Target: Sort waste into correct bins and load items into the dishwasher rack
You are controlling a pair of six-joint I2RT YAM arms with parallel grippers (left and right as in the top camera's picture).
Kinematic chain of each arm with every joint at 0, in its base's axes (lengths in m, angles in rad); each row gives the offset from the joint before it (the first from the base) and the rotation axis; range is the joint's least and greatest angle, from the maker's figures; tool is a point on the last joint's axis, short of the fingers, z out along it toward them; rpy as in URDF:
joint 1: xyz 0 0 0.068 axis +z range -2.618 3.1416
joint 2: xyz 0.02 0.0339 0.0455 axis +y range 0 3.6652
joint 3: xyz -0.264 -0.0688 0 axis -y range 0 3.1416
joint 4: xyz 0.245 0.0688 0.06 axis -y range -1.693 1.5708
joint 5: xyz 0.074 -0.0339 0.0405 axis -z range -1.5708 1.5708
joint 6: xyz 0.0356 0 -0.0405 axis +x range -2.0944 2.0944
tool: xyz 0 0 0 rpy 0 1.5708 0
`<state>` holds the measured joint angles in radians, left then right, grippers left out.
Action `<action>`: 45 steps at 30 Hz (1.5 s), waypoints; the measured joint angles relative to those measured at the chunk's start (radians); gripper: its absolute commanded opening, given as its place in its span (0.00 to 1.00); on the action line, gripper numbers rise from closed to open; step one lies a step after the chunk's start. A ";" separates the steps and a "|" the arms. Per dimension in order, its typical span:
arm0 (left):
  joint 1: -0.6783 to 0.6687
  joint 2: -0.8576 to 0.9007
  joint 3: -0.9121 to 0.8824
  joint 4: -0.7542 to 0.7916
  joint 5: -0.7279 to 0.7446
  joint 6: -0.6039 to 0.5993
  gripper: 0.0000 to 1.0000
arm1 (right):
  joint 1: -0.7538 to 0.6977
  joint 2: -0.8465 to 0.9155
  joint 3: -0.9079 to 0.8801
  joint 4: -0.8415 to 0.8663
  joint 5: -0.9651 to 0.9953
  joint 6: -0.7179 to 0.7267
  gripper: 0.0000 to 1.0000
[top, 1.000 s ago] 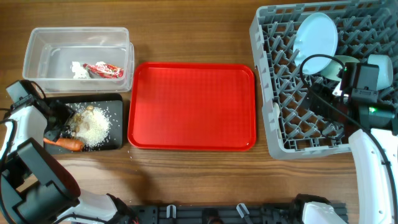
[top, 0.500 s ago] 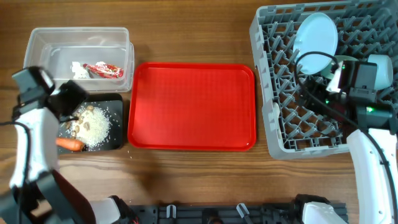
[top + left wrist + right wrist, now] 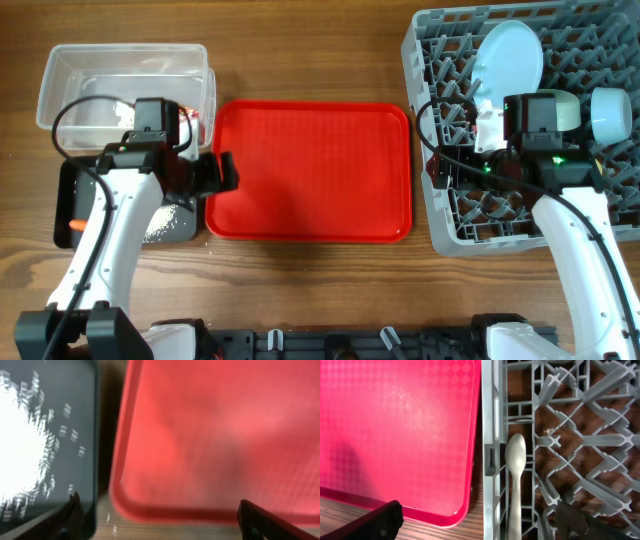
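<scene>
Wood-grain table (image 3: pixel 300 270) beneath red tray (image 3: pixel 310 170) and dishwasher rack (image 3: pixel 470 238); left gripper (image 3: pixel 165 517) and right gripper (image 3: pixel 484 520) both wide apart.

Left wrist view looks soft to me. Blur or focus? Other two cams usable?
Left wrist: smeared throughout, rice scraps streaked into dashes on the black tray, red tray rim soft; likely motion blur. Right wrist: sharp, white spoon and rack ribs crisp, faint shadow at the tray's lower left. Overhead: sharp, evenly lit.
</scene>
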<state>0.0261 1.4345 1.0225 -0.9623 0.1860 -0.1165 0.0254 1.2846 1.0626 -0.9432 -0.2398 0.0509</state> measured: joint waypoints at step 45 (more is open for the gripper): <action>0.045 -1.108 -0.278 -0.003 0.030 0.078 1.00 | 0.000 -0.734 -0.236 0.067 0.047 -0.004 1.00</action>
<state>0.0711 0.3264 0.7448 -0.9657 0.2157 -0.0387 0.0254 0.5507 0.8268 -0.8761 -0.1928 0.0467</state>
